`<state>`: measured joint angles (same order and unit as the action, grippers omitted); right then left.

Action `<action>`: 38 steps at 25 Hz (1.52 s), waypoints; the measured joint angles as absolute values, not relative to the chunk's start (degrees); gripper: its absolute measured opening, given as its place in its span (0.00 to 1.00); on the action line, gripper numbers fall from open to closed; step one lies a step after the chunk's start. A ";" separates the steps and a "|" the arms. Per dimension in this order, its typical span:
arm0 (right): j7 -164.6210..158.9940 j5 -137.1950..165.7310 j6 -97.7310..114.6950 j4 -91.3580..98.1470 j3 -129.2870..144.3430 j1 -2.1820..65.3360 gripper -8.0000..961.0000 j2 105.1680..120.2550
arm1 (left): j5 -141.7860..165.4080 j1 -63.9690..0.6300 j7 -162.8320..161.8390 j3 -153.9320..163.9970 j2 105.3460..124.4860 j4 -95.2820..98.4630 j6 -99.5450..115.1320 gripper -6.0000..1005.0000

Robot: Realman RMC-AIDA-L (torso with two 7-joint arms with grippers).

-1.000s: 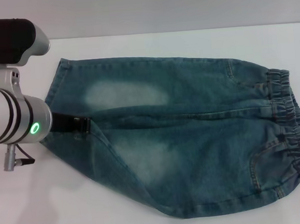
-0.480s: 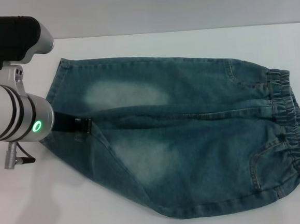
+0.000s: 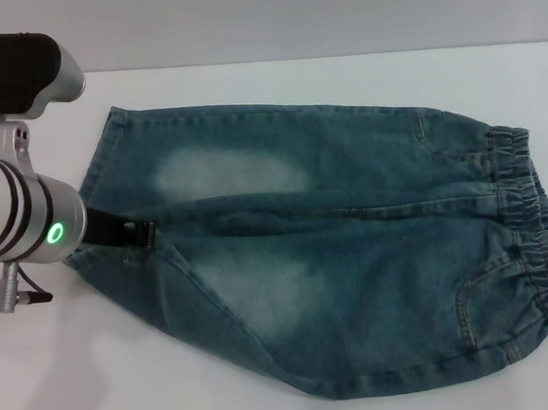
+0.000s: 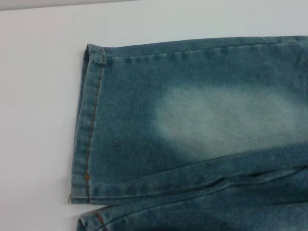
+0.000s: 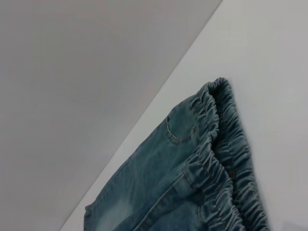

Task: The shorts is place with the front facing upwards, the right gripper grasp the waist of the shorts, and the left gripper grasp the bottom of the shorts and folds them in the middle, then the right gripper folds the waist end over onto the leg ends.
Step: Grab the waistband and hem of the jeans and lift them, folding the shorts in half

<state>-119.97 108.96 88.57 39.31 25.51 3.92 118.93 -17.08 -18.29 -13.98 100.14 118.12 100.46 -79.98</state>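
Blue denim shorts (image 3: 335,257) lie flat on the white table (image 3: 273,77), front up. The ruffled elastic waist (image 3: 532,223) is at the right, and it also shows in the right wrist view as the waist (image 5: 226,159). The straight stitched leg hems (image 3: 102,152) are at the left. My left gripper (image 3: 129,231) is at the hems, where the two legs meet, with its black claw closed on the denim. The left wrist view shows the far leg's hem (image 4: 89,130) and a corner of the near leg (image 4: 91,222). My right gripper is out of view.
The white table runs past the shorts on all sides, with its back edge (image 3: 338,55) against a grey wall. My left arm's silver cylinder (image 3: 19,220) hangs over the table's left side.
My left arm has drawn back a little to the left, and its claw still holds the denim. The shorts lie much as before.
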 joint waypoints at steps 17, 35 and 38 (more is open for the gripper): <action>-119.98 109.54 87.13 37.62 26.10 5.68 0.48 118.68 | -16.95 -18.73 -14.15 100.10 118.12 100.37 -80.07 0.03; -120.17 112.36 85.07 36.26 26.09 7.15 0.48 118.64 | -17.21 -18.90 -14.15 100.10 118.12 100.37 -80.40 0.03; -120.02 112.80 84.71 35.46 26.10 7.66 0.48 118.50 | -17.23 -18.92 -14.05 100.10 118.11 100.37 -80.58 0.03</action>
<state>-120.02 112.80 84.71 35.46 26.10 7.66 118.50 -17.23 -18.92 -14.05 100.10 118.11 100.37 -80.58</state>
